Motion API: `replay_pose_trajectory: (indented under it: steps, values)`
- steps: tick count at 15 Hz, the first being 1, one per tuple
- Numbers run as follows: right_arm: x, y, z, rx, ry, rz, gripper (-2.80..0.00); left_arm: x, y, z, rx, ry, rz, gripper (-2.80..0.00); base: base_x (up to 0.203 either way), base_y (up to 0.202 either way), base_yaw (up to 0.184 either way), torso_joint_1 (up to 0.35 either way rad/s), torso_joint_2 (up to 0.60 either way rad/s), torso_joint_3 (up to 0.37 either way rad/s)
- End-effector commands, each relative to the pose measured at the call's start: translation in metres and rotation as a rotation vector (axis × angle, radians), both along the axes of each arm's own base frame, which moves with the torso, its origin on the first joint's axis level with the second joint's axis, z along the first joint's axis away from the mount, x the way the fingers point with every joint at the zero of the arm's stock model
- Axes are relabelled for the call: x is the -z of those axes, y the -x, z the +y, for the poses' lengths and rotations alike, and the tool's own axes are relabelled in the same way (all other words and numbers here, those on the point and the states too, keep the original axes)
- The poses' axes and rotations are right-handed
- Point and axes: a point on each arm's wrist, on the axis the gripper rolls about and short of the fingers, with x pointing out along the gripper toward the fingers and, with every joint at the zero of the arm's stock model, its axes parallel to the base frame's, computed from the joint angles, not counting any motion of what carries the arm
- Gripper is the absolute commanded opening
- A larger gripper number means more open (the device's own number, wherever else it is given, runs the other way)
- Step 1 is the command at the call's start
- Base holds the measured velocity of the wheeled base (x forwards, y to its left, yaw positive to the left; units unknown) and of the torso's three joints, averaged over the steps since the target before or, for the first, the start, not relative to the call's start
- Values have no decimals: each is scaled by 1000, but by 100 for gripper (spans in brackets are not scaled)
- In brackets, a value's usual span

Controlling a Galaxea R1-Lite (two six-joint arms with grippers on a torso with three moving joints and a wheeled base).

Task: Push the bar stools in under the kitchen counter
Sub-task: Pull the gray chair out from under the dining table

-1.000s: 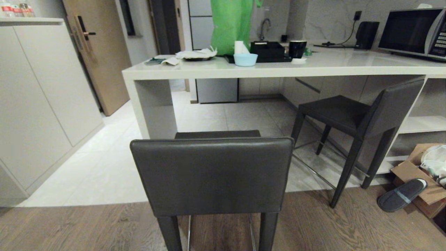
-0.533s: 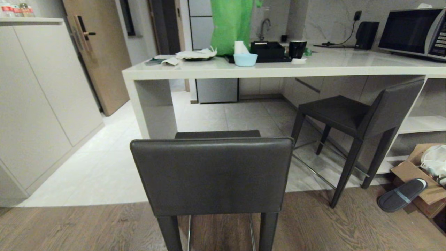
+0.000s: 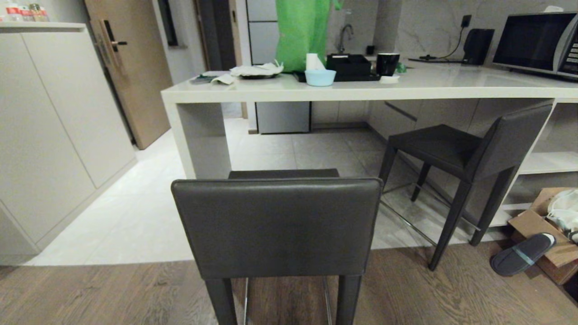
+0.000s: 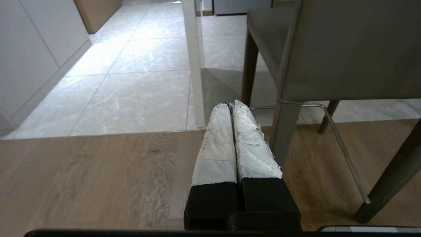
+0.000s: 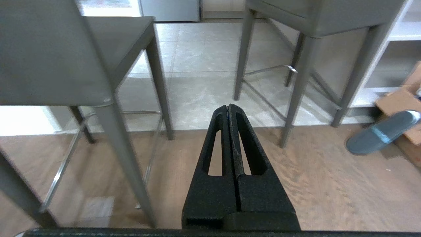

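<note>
Two dark grey bar stools stand before the cream kitchen counter point(image 3: 361, 94). The near stool point(image 3: 277, 225) shows me its backrest, standing on the wood floor short of the counter's edge. The second stool point(image 3: 469, 153) sits at the right, turned at an angle, its seat partly under the slab. My left gripper point(image 4: 230, 104), tips wrapped in white tape, is shut and empty, low beside the near stool's leg point(image 4: 284, 128). Shut and empty as well, my right gripper point(image 5: 228, 106) hangs between the near stool point(image 5: 49, 56) and the second stool point(image 5: 315, 19). Neither arm shows in the head view.
A tall white cabinet point(image 3: 49, 126) lines the left. On the counter are a blue bowl point(image 3: 319, 77), black tray point(image 3: 350, 65), mug point(image 3: 387, 63), green bag point(image 3: 301, 31) and microwave point(image 3: 535, 43). A cardboard box point(image 3: 539, 225) and slipper point(image 3: 521, 255) lie at the right.
The whole head view has shifted very slightly; the stools stand where they were. No arm appears in any head frame.
</note>
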Motion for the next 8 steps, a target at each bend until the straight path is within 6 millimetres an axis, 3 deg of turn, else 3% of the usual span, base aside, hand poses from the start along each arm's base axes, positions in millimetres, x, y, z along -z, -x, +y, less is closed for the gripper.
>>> replay_pose_trajectory:
  steps: [1, 8]
  values:
    - [0, 0, 0, 0, 1, 1, -280, 0, 0, 0, 0, -3, -1, -280, 4, -100, 7, 2, 2, 1]
    - [0, 0, 0, 0, 1, -1, -280, 0, 0, 0, 0, -3, -1, -280, 0, -190, 1, 3, 4, 3]
